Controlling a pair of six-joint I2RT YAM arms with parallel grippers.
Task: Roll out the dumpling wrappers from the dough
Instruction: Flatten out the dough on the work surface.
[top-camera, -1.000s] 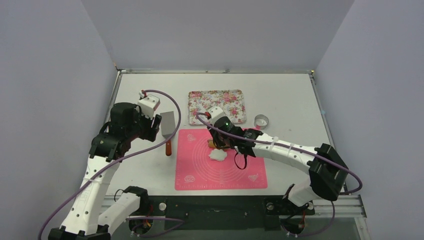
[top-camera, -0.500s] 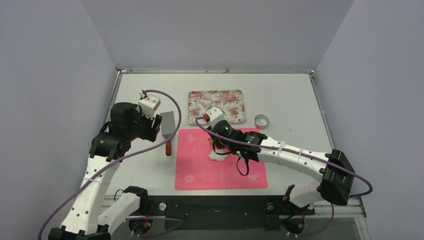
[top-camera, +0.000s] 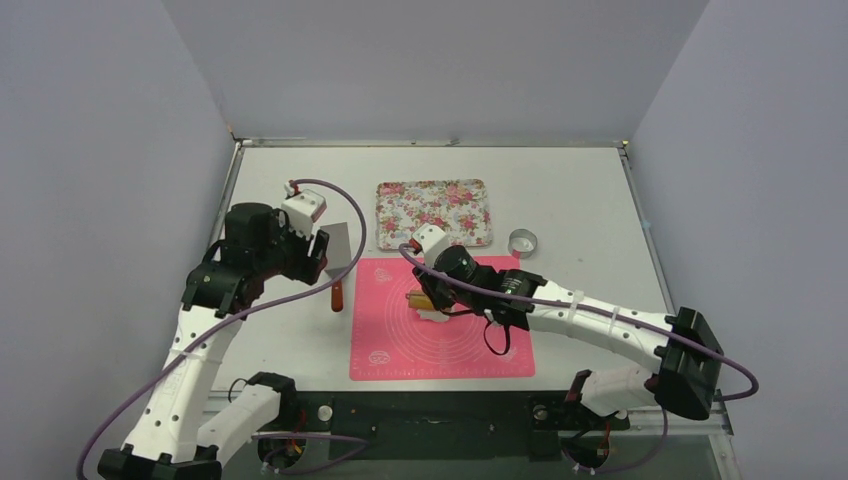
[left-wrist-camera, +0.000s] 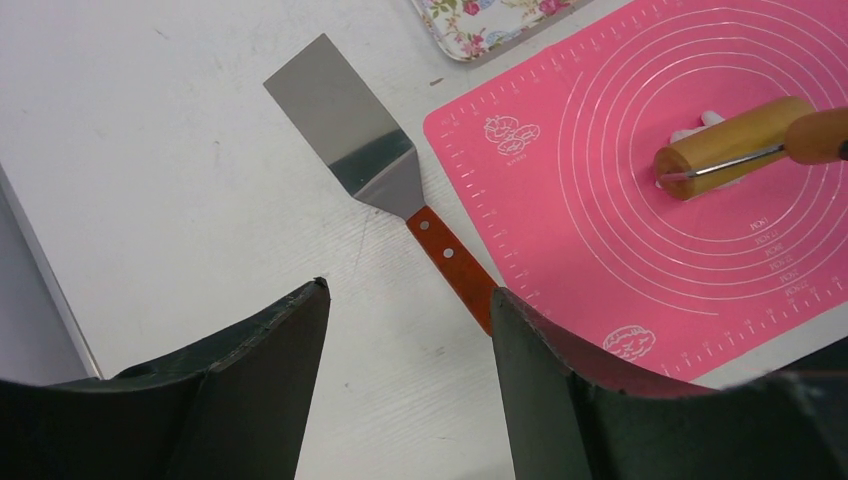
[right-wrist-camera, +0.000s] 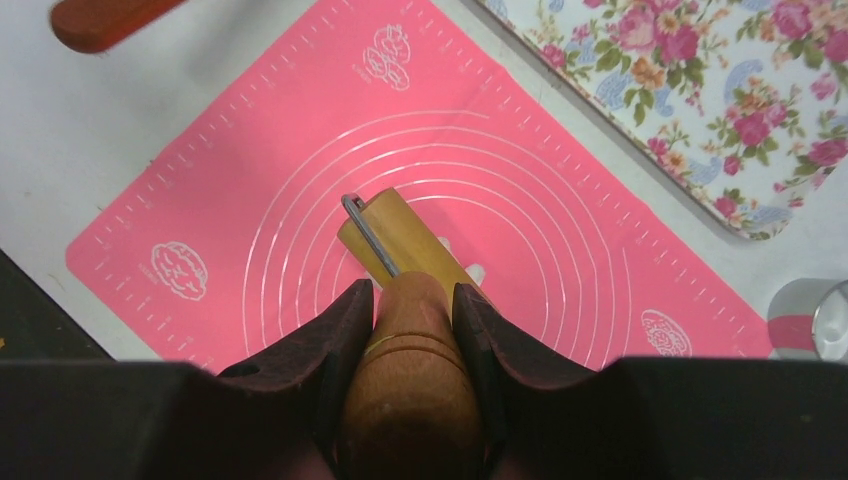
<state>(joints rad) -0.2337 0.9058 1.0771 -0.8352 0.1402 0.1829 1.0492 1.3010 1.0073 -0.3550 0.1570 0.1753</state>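
Bright, even light; sharp, soft shadows

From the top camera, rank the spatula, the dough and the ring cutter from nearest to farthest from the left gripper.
From the left gripper:
1. spatula, just beside it.
2. dough, on the pink mat under the rolling pin.
3. ring cutter, right of the tray.

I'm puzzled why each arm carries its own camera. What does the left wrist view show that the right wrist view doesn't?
Only the left wrist view shows the spatula blade and the left hand, open and empty. Only the right wrist view shows the metal ring cutter and the right hand clamped on the roller handle. Both show the pink mat, the roller lying over the white dough, and the floral tray.
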